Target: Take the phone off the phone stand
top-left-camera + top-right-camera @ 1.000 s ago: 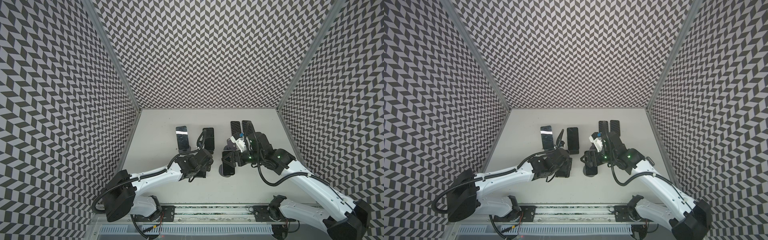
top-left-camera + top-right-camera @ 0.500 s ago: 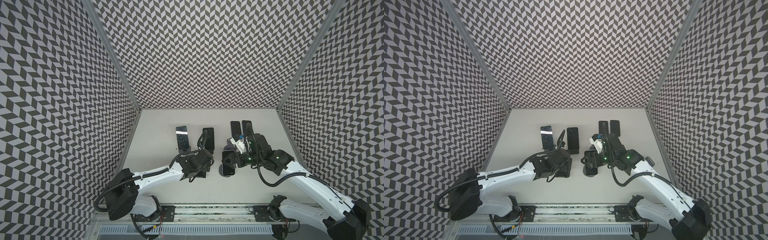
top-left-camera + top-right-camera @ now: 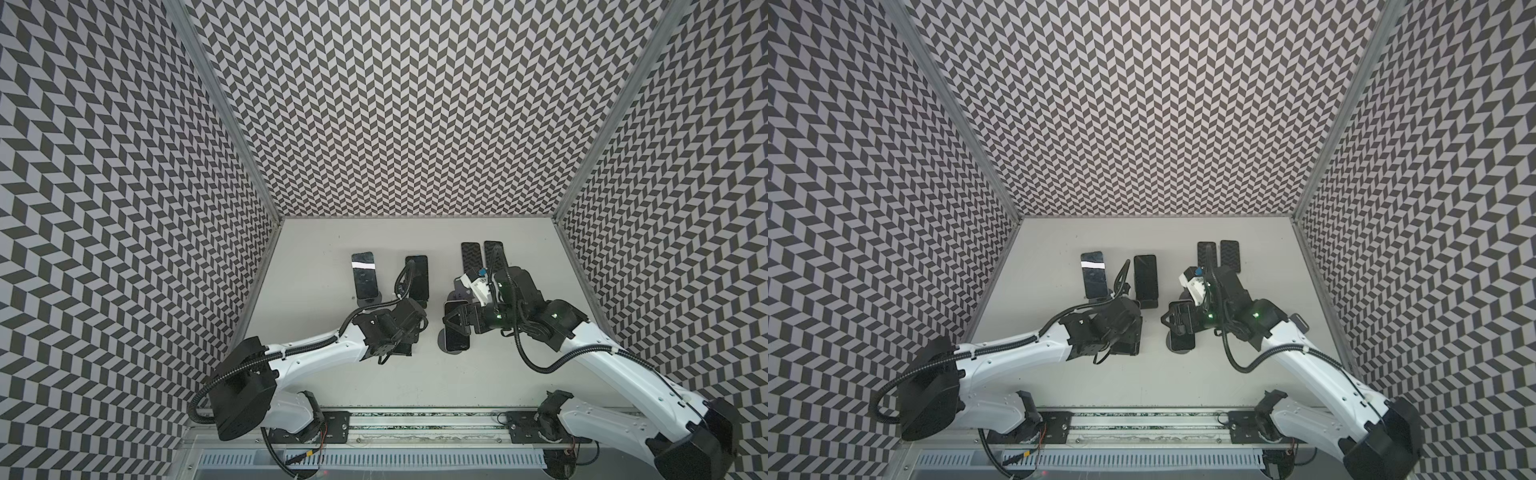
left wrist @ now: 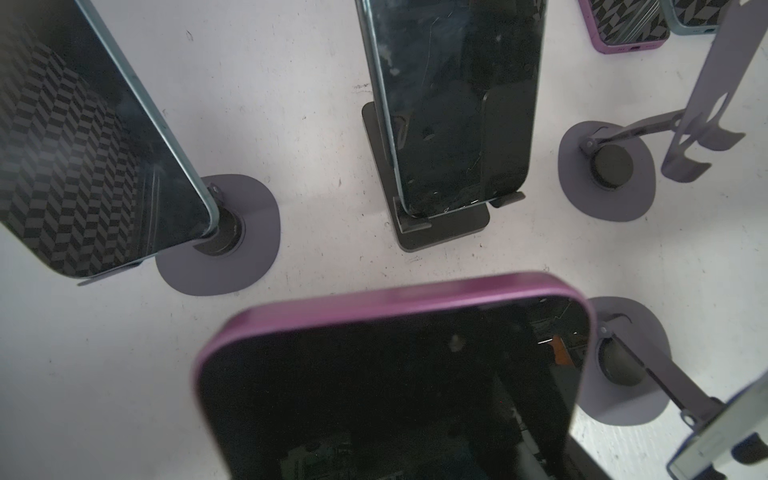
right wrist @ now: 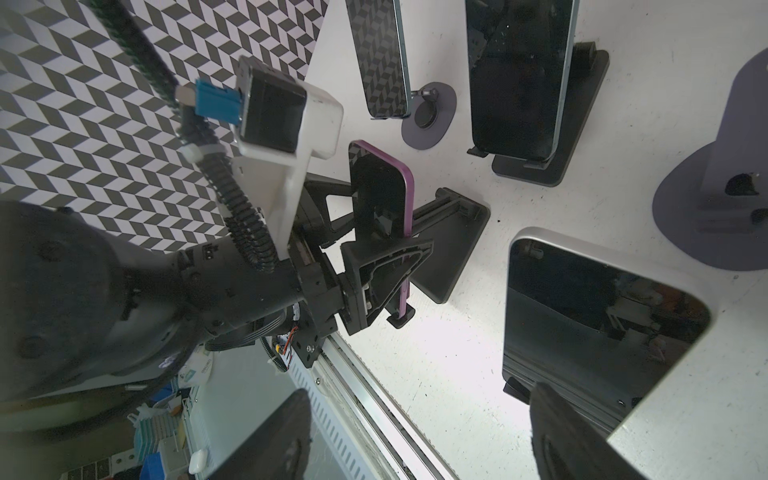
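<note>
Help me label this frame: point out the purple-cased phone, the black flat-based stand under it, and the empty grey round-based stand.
purple-cased phone (image 4: pixel 374 395): left wrist view, dark screen.
black flat-based stand (image 5: pixel 457 241): right wrist view, base plate.
empty grey round-based stand (image 4: pixel 582 199): left wrist view, round base.

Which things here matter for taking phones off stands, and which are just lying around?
Job: purple phone between the left gripper's fingers, on its black stand; silver phone on a round-base stand; two more phones standing further back.
Lying about: two phones flat on the table; the empty stand.
</note>
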You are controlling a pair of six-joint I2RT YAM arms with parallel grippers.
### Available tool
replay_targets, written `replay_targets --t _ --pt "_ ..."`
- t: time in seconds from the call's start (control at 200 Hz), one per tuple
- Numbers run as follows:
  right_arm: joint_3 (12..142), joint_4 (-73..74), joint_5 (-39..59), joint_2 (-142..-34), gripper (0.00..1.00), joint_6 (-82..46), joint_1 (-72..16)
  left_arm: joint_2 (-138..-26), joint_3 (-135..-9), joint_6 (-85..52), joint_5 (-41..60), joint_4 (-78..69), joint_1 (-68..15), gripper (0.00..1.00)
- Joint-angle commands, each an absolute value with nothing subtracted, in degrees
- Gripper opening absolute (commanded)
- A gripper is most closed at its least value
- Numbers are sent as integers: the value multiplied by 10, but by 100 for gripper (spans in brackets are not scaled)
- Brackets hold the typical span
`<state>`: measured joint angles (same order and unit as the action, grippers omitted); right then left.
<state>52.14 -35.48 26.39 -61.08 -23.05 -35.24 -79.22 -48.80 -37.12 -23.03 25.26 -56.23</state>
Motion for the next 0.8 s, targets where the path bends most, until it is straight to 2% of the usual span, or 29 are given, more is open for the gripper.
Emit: replay_targets --t 0.0,0.796 --pt "519 -323 264 -607 80 -235 -356 -789 -498 -377 -238 257 -564 73" --pt "519 -308 280 -610 80 -231 -356 -768 -491 -383 -225 248 -556 70"
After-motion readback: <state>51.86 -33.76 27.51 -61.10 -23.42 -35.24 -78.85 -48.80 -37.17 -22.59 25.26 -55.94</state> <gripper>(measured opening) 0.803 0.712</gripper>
